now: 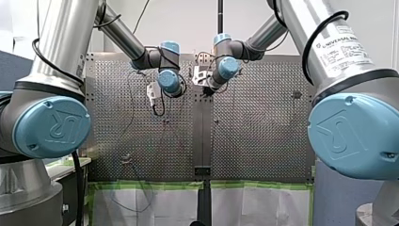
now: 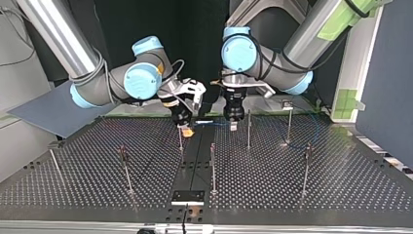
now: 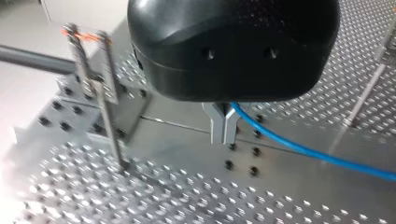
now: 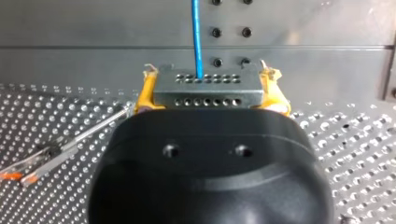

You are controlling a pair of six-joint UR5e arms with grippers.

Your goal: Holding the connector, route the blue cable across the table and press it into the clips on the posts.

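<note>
Light, limp and probably slippery, the blue cable (image 3: 303, 151) sits mid-way along the surface's (image 2: 292, 185) far edge in the top view — right end effector (image 4: 210, 91) clamped on its connector (image 4: 224, 95), left end effector (image 3: 224, 128) pinching the cable alongside — best held close to each clip.

top view | my right gripper (image 2: 186, 129) beside my left gripper (image 2: 234, 127) | blue cable (image 2: 207, 122) between them

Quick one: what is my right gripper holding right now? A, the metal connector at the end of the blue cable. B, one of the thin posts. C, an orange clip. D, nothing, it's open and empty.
A: in the right wrist view the right gripper has its yellow pads clamped on either side of the perforated metal connector, and the blue cable runs out of it ahead.
</note>
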